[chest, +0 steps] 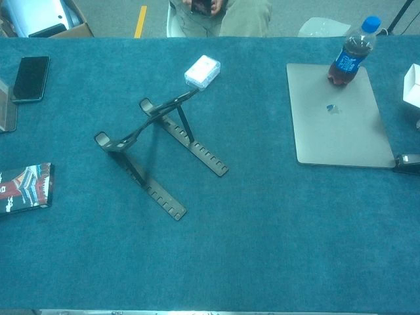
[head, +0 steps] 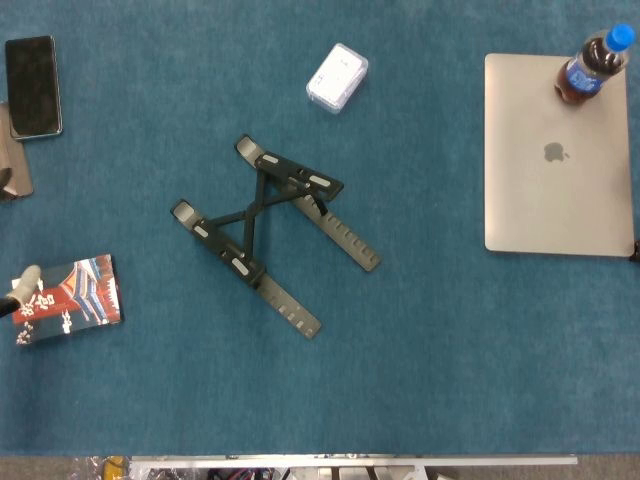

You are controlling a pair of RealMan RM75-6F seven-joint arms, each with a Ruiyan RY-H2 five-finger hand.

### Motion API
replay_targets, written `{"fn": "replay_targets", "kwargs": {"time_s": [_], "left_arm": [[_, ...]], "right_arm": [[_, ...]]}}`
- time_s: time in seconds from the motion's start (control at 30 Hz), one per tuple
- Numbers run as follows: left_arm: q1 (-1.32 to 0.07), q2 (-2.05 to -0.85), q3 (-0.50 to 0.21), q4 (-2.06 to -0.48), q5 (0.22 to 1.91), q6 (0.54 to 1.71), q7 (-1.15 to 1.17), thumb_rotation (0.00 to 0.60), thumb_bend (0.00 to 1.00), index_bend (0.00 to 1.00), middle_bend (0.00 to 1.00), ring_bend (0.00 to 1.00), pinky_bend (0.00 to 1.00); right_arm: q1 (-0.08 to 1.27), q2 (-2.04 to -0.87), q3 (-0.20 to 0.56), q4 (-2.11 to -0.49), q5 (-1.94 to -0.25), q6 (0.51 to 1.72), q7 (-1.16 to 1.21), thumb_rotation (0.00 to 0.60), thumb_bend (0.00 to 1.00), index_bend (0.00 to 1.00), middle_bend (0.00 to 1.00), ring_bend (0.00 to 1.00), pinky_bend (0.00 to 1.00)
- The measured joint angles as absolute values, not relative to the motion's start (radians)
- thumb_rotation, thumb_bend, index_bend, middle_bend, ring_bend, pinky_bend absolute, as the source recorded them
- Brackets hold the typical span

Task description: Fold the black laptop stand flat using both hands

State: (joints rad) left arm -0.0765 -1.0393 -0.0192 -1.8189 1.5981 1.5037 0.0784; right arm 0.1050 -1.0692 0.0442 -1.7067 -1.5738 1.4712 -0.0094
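The black folding laptop stand [head: 272, 233] stood open, with no hand on it.

It sat a little left of the middle of the blue cloth surface [head: 430, 350], propped up, its two long rails running from upper left down to lower right. Only a pale tip and a dark fingertip of the left hand [head: 22, 278] showed at the left edge, the pale one over a red and black printed packet [head: 66, 299], well apart from the stand. Its fingers were open. The right hand was not seen. The left hand looked nearer.
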Motion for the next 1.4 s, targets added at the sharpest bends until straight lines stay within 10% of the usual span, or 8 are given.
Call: {"fn": "replay_targets", "kwargs": {"time_s": [0.7,1.4], "left_arm": [[-0.252,-0.975,0.042,-1.942,1.621,1.168,-0.073,0.6,0.25,0.01,0.03,0.0,0.05],[-0.388,-1.179,-0.011,-1.972,1.449,1.007,-0.043,0.6,0.25,0.0,0.0,0.0,0.05]], "right_arm": [[0.243,-1.081,0.119,-1.723,-1.554,1.351,-0.04,0.6,0.08,0.0,0.1,0.0,0.0],[0.301,-1.087,0.139,-1.71,-1.537,1.32,-0.027,0.6,0.08,0.0,0.1,0.0,0.0]]}}
